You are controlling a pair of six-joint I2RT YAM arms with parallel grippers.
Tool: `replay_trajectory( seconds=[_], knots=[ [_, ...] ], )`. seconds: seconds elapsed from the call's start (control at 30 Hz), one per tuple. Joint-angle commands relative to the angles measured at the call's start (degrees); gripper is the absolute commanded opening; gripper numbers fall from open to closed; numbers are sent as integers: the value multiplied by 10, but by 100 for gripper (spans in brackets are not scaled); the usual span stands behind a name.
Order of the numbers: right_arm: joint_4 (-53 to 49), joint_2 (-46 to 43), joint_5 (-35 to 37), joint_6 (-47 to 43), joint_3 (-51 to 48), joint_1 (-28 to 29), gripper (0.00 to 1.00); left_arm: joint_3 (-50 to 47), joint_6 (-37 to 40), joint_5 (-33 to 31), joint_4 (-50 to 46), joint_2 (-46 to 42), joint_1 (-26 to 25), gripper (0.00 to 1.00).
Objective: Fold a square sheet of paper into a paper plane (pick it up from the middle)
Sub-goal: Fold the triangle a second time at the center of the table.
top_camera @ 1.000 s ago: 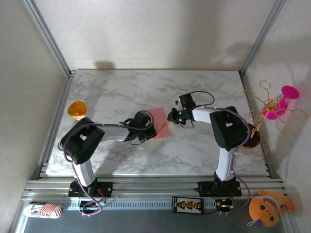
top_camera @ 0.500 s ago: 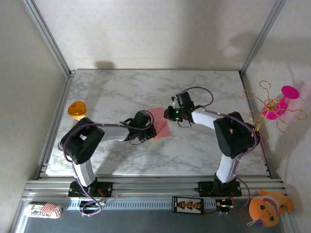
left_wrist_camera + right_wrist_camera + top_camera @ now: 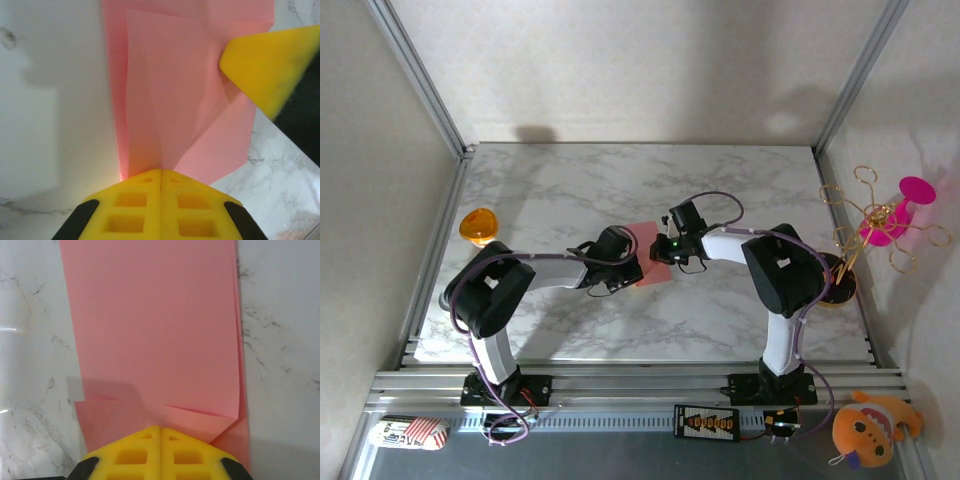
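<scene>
Left gripper (image 3: 161, 172) is clenched, and the raised creases of the square sheet of paper (image 3: 170, 90) converge into its finger seam, so it appears to pinch the near edge. The right gripper (image 3: 161, 430) is likewise closed, its tip bearing on the opposite edge, mid-table (image 3: 560, 190). Judgement: the right tip should pin the sheet while the flap is laid edge to edge, then creased; the paper is thin, matt salmon-pink and partly folded on smooth marble-patterned laminate.

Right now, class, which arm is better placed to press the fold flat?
Probably the right: the right gripper is shut, its tip resting on the flat sheet, free to slide. The left gripper is shut where raised folds converge, apparently pinching the sheet.
</scene>
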Motion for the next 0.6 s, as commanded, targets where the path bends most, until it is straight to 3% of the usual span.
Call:
replay_trajectory(
  seconds=[0.0, 0.1, 0.57],
  knots=[
    [-43, 22, 35, -1, 6, 0, 3, 32, 9, 14, -11, -5, -1, 5],
    [-52, 29, 40, 2, 7, 0, 2, 59, 5, 6, -15, 24, -1, 8],
    [-65, 38, 45, 19, 5, -1, 2, 55, 30, -8, -51, 69, -1, 1]
  ],
)
